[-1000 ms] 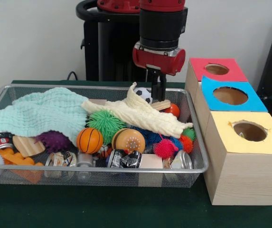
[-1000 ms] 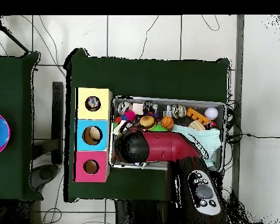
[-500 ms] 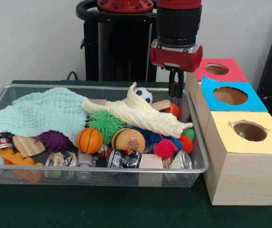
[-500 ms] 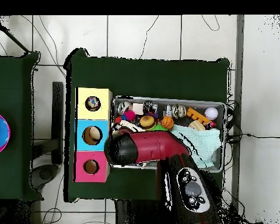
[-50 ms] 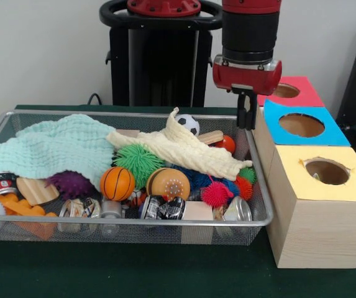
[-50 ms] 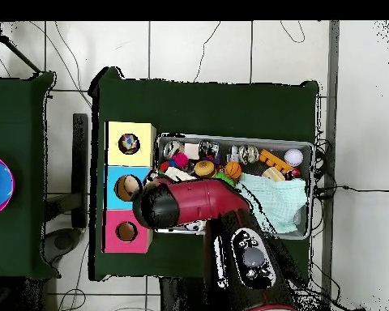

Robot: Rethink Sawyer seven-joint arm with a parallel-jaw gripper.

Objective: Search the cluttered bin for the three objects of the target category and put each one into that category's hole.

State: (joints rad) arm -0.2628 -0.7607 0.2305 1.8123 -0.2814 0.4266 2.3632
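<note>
Here, in the front view, the gripper hangs over the gap between the wire bin and the blue-topped box, probably so a carried piece can reach a hole. Its dark fingers look pressed together, but whether they pinch anything I cannot tell. The target category is not evident — balls, cans and wood blocks lie mixed around a cream cloth.

From overhead, the arm covers that bin end beside the blue hole — the gripper is hidden.
</note>
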